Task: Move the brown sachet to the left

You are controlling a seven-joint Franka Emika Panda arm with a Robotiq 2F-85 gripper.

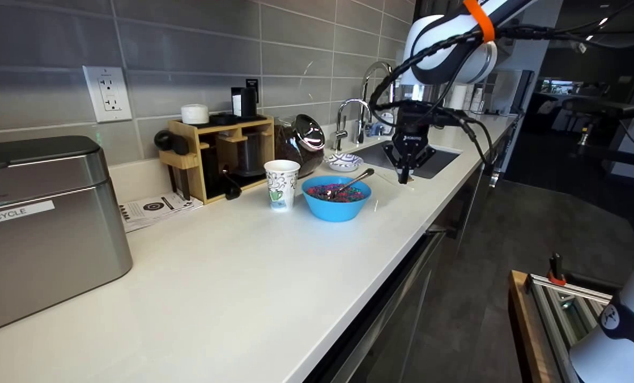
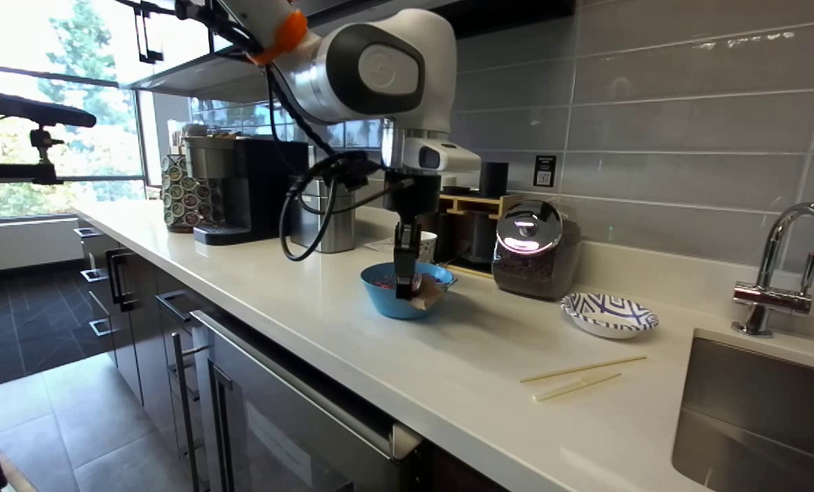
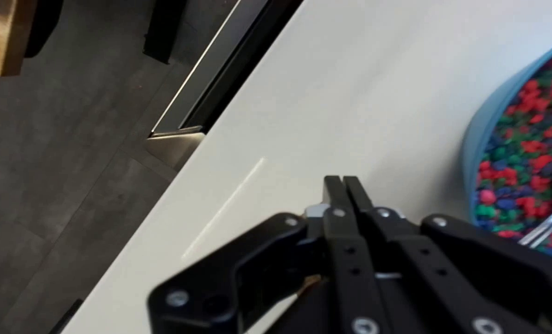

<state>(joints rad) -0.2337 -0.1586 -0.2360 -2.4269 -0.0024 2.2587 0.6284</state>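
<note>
The brown sachet (image 2: 428, 295) hangs at the tips of my gripper (image 2: 404, 292) in an exterior view. In an exterior view only a small brown edge of the sachet (image 1: 410, 179) shows beside the gripper (image 1: 403, 178). In the wrist view the gripper (image 3: 342, 181) has its fingers nearly together, and a brown sliver of the sachet (image 3: 314, 279) shows behind the left finger; the rest is hidden. The gripper is shut on the sachet and appears to hold it above the counter (image 1: 231, 287), beside the blue bowl (image 1: 331, 210).
The blue bowl holds colourful bits and a spoon (image 1: 356, 179). A white paper cup (image 1: 281, 186), a glass jar (image 2: 535, 253) and a patterned bowl (image 2: 608, 318) stand near the wall. Two thin sticks (image 2: 581, 369) lie near the sink (image 2: 741, 410). A recycle bin (image 1: 45, 229) stands on the counter.
</note>
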